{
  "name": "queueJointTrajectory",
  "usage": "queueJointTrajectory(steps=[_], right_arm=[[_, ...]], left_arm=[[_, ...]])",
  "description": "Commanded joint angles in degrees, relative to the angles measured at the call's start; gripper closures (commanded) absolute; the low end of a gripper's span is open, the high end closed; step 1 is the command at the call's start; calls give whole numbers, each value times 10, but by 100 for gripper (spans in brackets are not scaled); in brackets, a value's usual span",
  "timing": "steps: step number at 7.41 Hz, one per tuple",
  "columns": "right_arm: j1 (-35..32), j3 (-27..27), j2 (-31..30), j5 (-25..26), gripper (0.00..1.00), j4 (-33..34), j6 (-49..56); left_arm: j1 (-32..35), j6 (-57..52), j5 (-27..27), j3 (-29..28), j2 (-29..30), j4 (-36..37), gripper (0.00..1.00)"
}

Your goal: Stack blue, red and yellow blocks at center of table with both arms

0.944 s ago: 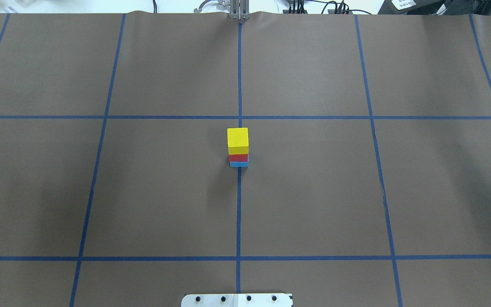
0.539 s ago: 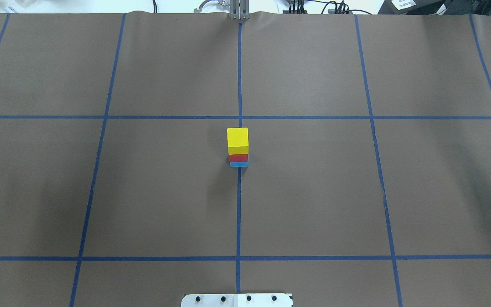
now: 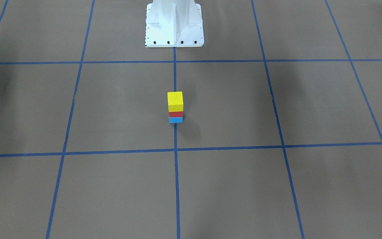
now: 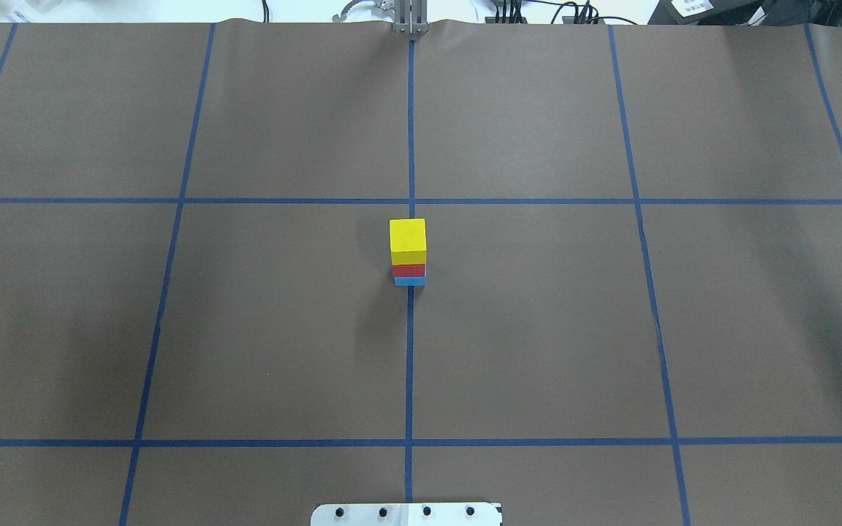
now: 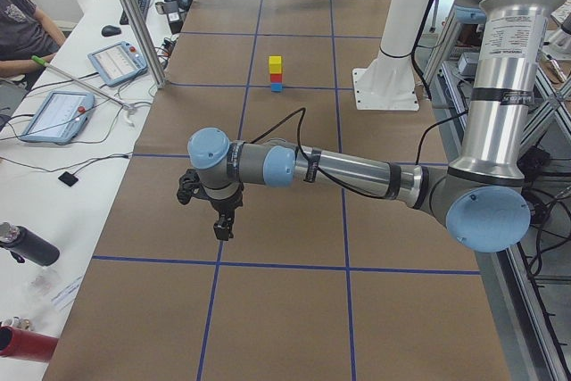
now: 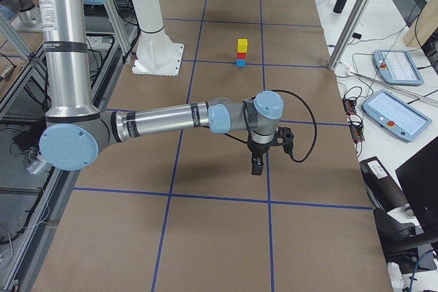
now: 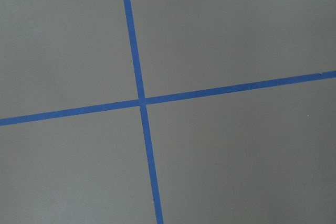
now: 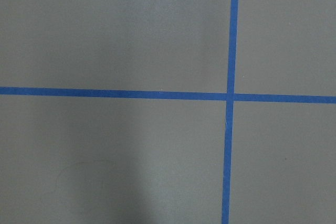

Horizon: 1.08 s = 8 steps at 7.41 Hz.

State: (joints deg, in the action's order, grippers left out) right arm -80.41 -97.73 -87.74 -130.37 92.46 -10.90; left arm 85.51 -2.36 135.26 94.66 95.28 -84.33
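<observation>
I see three blocks stacked at the middle of the table, before the pedestal. The left gripper and right gripper hang well apart, toward opposite ends.

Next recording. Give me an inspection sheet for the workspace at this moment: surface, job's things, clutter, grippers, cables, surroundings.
Surface: brown table with a blue tape grid.
Job's things: yellow block on red block on blue block, one upright stack on the centre tape line.
Clutter: nothing seen on the table.
Grippers: left gripper and right gripper hang over opposite table ends, far from the stack; open or shut cannot be told.
Cables: right wrist cable and left wrist cable, black loops.
Surroundings: white pedestal; side benches with tablets; a seated person.
</observation>
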Motion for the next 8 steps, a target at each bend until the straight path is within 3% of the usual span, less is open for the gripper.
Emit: queueJointTrajectory(steps=[1, 8], right_arm=[[0, 0, -1, 0, 0, -1, 0], [0, -1, -1, -5, 0, -1, -2]], left_arm=[[0, 0, 0, -1, 0, -1, 0], [-1, 1, 0, 3, -7, -7, 0]])
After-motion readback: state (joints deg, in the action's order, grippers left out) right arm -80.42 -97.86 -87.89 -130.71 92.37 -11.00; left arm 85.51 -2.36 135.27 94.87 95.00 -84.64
